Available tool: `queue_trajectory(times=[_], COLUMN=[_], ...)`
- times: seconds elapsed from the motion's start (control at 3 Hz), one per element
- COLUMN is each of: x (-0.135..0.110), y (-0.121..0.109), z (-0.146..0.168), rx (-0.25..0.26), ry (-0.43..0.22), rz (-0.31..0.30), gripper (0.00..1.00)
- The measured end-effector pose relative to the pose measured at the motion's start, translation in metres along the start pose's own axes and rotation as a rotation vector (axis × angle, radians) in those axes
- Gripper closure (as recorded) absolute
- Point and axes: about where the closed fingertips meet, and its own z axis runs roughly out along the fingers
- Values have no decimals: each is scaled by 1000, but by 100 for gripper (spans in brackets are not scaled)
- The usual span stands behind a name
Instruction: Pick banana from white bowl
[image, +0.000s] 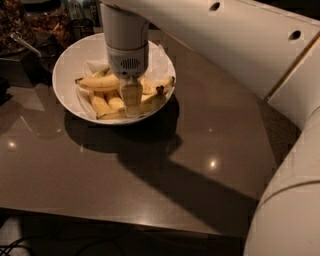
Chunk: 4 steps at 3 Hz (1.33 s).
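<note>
The white bowl (67, 65) stands at the table's back left, lined with crinkled white paper and holding several yellow bananas. The long banana (97, 82) lies across the bowl with its dark stem end pointing left; its right part is hidden behind the gripper. Shorter bananas (102, 105) lie at the bowl's front, and another with a dark end (159, 91) lies on the right. My gripper (131, 100) points straight down into the middle of the bowl, its tip among the bananas, just right of the long one.
The dark brown table (150, 165) stretches in front of and right of the bowl, with its front edge near the bottom of the view. Dark containers with food (30, 25) stand behind the bowl on the left. My white arm (240, 45) crosses the upper right.
</note>
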Motion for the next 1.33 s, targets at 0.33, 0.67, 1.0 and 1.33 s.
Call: queue_trajectory(times=[0.33, 0.67, 1.0, 1.33], x=[1, 2, 3, 1], y=[-2, -3, -6, -7], z=[3, 6, 12, 23], rx=[-6, -13, -25, -49], ry=[-1, -3, -9, -20], rz=[-4, -5, -5, -11], gripper=[50, 51, 53, 71])
